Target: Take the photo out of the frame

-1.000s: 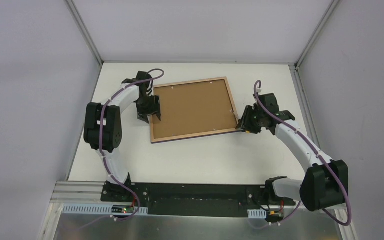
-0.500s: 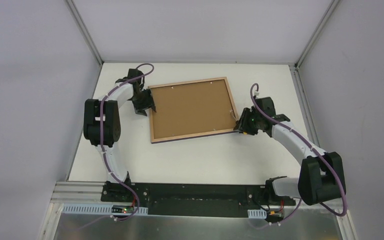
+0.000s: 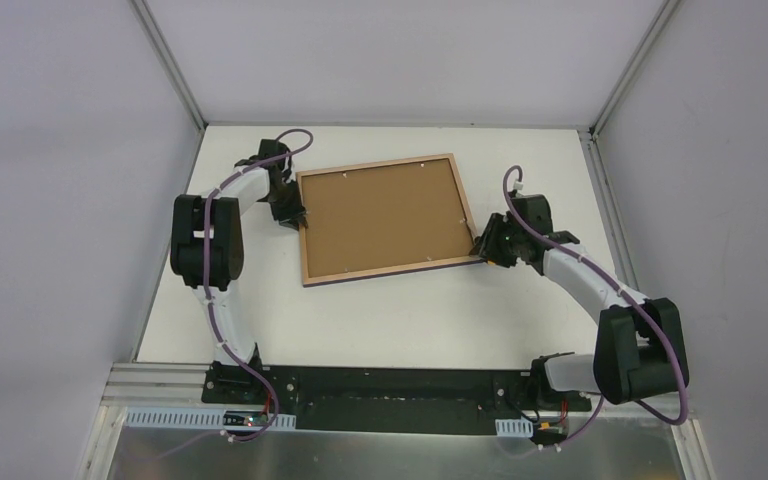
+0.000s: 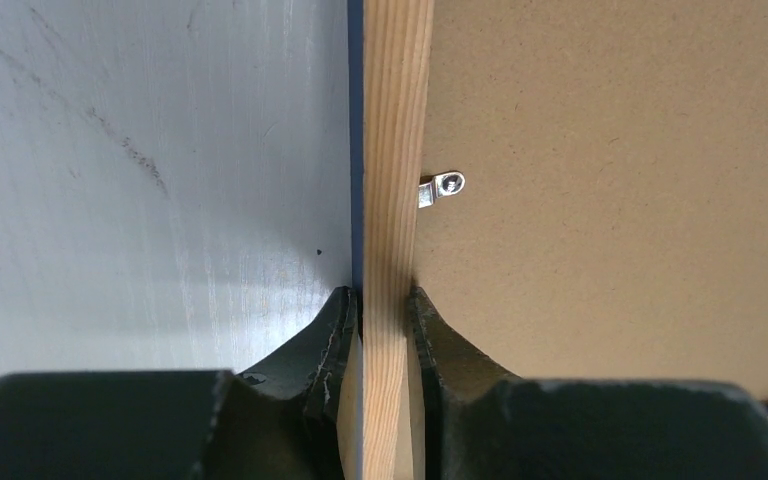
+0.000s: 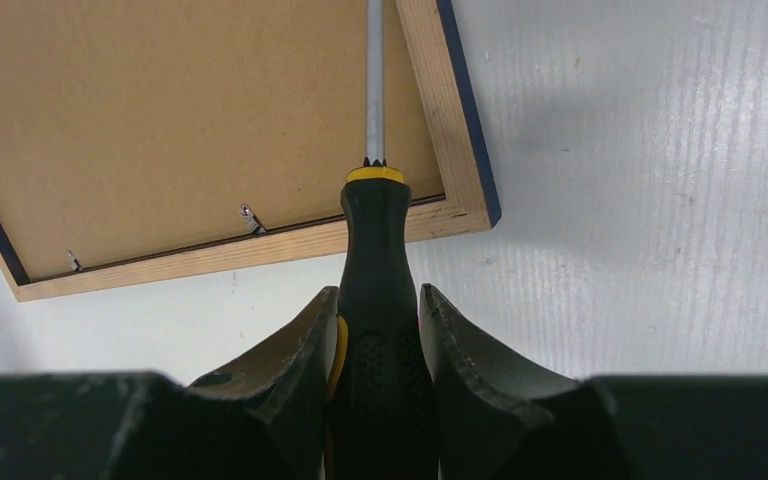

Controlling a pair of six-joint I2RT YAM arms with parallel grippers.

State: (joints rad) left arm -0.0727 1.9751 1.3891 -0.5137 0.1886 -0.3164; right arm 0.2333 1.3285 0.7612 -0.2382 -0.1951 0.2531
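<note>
Progress is slight so far, as I judge it. The frame (image 3: 390, 268) lies face down on the white surface (image 3: 390, 320) with its pale wood back up. The brown backing board (image 3: 380, 215) sits inside the rails and covers everything under it. The photo shows in no view; presumably it lies beneath that board, inside the frame. A small metal tab (image 4: 442, 187) reaches from the frame's left rail onto the board, and two more show along the near rail, so the board looks locked in.

The left claw (image 4: 383, 300) is clenched on the frame's left rail, one finger against the blue outer edge and the other on the board side. The right claw (image 5: 378, 295), at the frame's near right corner, grasps a screwdriver (image 5: 375, 240) by its black and yellow handle. The steel shaft reaches over that corner onto the board, and its tip runs out of the wrist view.

What is left, by my reckoning, is nearly everything: turn or pry each tab aside, lift the board out, then draw the print from the frame.
</note>
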